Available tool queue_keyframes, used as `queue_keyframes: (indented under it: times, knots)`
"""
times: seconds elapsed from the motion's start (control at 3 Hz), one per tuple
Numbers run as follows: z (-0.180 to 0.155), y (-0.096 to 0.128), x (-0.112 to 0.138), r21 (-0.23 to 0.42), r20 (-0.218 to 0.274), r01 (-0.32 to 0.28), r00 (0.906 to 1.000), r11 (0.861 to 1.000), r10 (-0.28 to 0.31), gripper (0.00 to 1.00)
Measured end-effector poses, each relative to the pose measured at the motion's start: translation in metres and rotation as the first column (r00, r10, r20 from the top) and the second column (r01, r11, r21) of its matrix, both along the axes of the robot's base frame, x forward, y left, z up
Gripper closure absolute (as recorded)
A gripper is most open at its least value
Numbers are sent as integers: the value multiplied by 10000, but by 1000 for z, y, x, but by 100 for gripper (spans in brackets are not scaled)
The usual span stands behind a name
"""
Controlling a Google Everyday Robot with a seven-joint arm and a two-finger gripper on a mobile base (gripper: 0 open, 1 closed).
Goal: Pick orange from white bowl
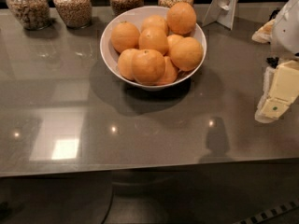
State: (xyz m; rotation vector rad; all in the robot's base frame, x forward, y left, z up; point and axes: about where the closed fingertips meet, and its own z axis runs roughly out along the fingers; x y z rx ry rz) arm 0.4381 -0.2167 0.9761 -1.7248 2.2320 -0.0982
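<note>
Currently, in the camera view, the white bowl (pixel 108 55) is sitting on the far half of the grey countertop (pixel 140 139), midway across the view. The oranges (pixel 154 41) are lying heaped inside it, about eight showing, and the pile is rising above the rim. The top orange (pixel 181 17) is resting at the back of the heap. The right-hand orange (pixel 187 53) is lying against the bowl's right wall and is the one closest to the gripper.

The gripper (pixel 274 101) is hanging at the right edge of the view, above the countertop and a little nearer the camera than the bowl's front rim. It is standing well apart from the bowl, to the bowl's right, with bare countertop showing between the two. It is touching neither the bowl nor any orange. Whether the gripper is apart or together cannot be told from this view. The white arm housing (pixel 287 27) is entering the view above it.

Behind the bowl, four glass jars of grain (pixel 72 4) are standing in a row along the back edge of the countertop. A white stand (pixel 224 3) is leaning just right of the last jar. The bowl's shadow (pixel 135 101) is falling on the countertop toward the camera.
</note>
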Motion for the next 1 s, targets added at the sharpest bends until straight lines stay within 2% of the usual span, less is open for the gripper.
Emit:
queue_keyframes:
  times: [0.33,0.67,1.0]
  knots:
    - [0,0,0,6,2,0,10000,10000,0,0]
    - [6,8,10,727,293,-68,9996,9973,47,0]
    - [19,26,33,2317,947,-223,9955,9725,3,0]
